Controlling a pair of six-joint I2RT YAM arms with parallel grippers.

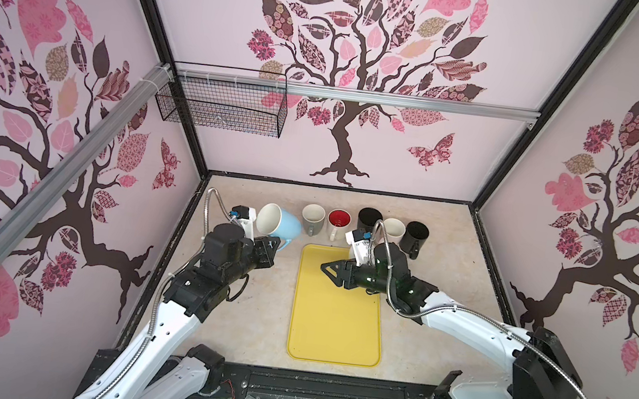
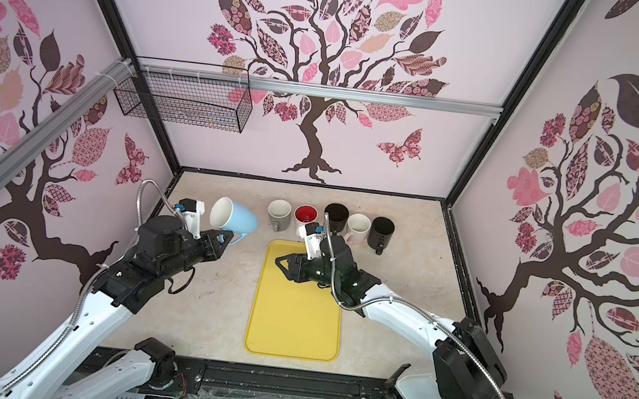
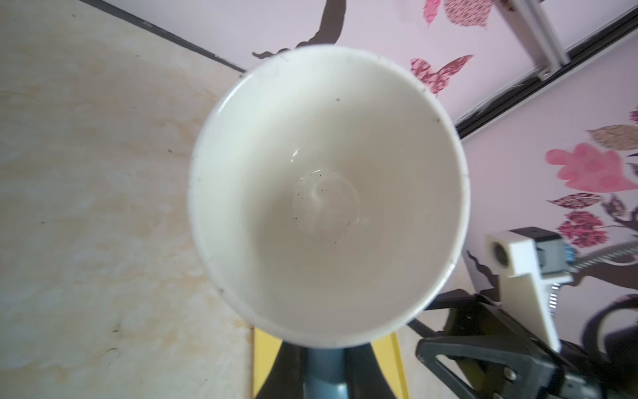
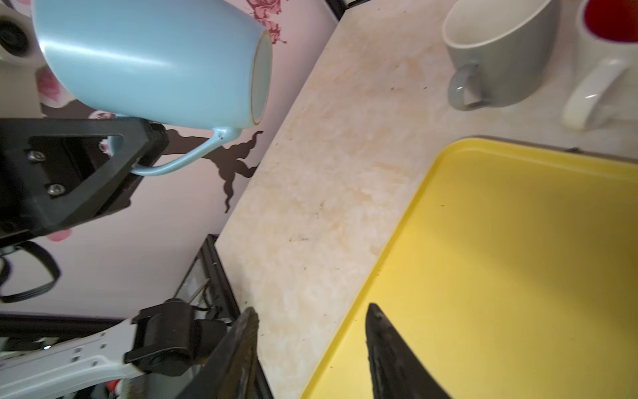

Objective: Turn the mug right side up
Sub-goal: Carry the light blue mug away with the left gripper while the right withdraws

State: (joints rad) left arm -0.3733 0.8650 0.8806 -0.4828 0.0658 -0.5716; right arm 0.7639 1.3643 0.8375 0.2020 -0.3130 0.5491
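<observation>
pale beige marbled tabletop [image 1: 243, 316], faintly stained in orange patches, otherwise flat and dry. pink-papered walls [image 1: 352, 66] enclose it on three sides, printed with dark trees, leaves and butterflies. a wire basket [image 1: 221, 103] hangs from an aluminium rail [image 1: 406, 102] on the back wall. a yellow tray [image 1: 334, 328] lies flat mid-table. my left pincer [image 1: 272, 244] is clamped on the handle of the blue mug [image 1: 283, 223], which hangs off the surface on its side, its white mouth toward the left wall, over the far left of the table near the tray's far corner. my right pincer [image 1: 327, 271] hovers over the tray's far end, jaws apart, nothing between them. five more mugs stand upright along the back wall, the grey mug [image 1: 313, 218] nearest the blue one.
</observation>
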